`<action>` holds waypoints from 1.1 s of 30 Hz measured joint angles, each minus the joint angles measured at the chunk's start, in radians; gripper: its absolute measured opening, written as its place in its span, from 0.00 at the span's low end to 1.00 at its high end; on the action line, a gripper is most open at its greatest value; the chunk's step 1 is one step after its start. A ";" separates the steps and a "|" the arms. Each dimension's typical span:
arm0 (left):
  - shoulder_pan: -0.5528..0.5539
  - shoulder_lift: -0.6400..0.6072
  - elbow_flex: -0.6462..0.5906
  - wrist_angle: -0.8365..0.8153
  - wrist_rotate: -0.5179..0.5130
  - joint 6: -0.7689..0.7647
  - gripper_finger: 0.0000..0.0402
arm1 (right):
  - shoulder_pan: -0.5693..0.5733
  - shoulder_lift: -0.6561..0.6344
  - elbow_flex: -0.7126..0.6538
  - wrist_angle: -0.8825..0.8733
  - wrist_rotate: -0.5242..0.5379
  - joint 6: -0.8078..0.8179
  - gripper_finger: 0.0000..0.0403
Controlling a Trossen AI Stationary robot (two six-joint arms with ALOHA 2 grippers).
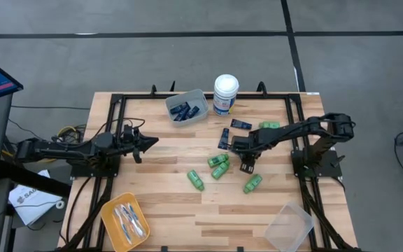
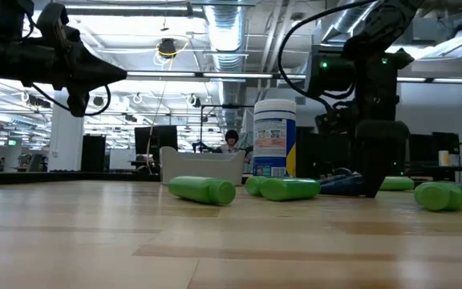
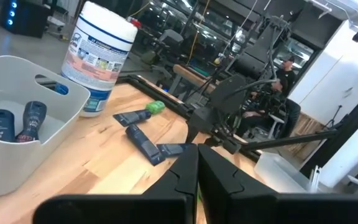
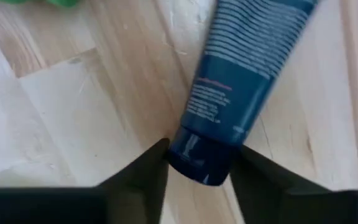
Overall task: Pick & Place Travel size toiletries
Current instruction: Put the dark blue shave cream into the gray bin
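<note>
Several bright green bottles [image 1: 219, 165] lie on their sides mid-table. Navy tubes [image 1: 241, 124] lie flat beside them, and more are in the grey bin [image 1: 196, 115]. My right gripper [image 1: 235, 146] is down at the table, its fingers closed around the cap end of one navy tube [image 4: 241, 68]. My left gripper [image 1: 147, 142] is shut and empty, held above the table's left part [image 3: 197, 171]. Toothbrushes lie in the orange tray [image 1: 110, 210] at the near left. My right gripper has the navy tube's dark cap end [image 4: 199, 159] pinched between its two fingers [image 4: 149, 167]. The fingers come from above, pointing down, and lie across the tube. The tube lies flat on the wooden table.
A tall white blue-labelled canister [image 1: 225, 94] stands at the far edge, next to the grey bin. A clear empty container [image 1: 289, 227] sits at the near right. One green bottle [image 1: 252, 183] lies just near of my right gripper. A black frame [image 1: 114, 112] borders the table.
</note>
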 joint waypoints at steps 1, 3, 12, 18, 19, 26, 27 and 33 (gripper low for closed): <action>0.000 0.000 0.000 0.000 0.000 -0.002 0.00 | -0.004 -0.001 0.000 0.000 -0.004 0.000 0.29; 0.000 0.000 0.000 0.001 0.000 -0.005 0.00 | -0.008 -0.001 0.000 -0.001 -0.008 0.000 0.29; 0.000 0.000 0.000 0.011 0.000 -0.030 0.01 | -0.012 -0.031 -0.005 -0.033 -0.041 0.018 0.29; 0.000 0.000 0.000 0.013 0.000 -0.030 0.01 | -0.044 -0.150 0.031 -0.062 -0.045 0.021 0.29; 0.000 0.000 0.000 0.013 0.000 -0.030 0.01 | -0.054 -0.167 0.051 -0.069 -0.044 0.020 0.29; 0.000 0.000 0.000 0.016 0.000 -0.030 0.01 | -0.155 -0.170 0.305 -0.062 -0.031 -0.064 0.29; 0.000 0.000 0.000 0.016 0.000 -0.030 0.01 | -0.169 -0.145 0.360 -0.063 -0.021 -0.085 0.29; 0.000 0.000 0.000 0.019 0.000 -0.030 0.00 | -0.231 0.071 0.690 -0.072 0.016 -0.189 0.29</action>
